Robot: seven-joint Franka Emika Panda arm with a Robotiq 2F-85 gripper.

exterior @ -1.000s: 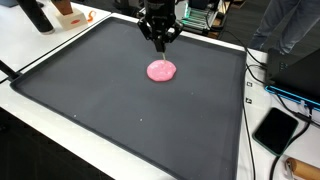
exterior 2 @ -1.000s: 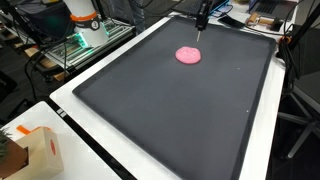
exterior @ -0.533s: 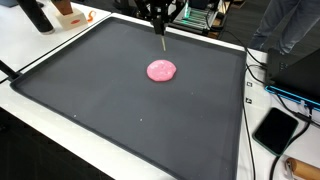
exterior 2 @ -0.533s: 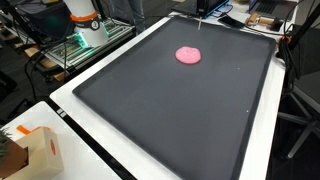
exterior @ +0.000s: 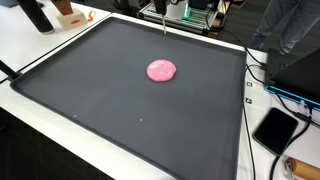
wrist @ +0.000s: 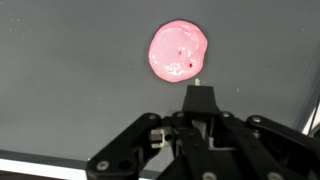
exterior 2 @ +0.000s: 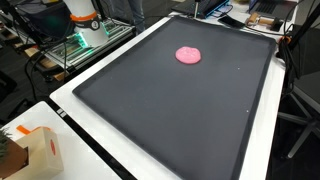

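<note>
Robotics laboratory bench. Identified by: large black mat [exterior: 130, 115] laid as a work surface on a white table [exterior: 45, 50]; black robot gripper [wrist: 199, 92] above the mat; rack of electronics with green lights [exterior 2: 75, 45]; loose cables [exterior: 262, 72] at the table edge; white-and-orange machine column [exterior 2: 85, 15] behind.

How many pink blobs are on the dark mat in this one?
1. The pink blob lies flat on the dark mat, between its middle and the far edge; no other shows in any view.
</note>
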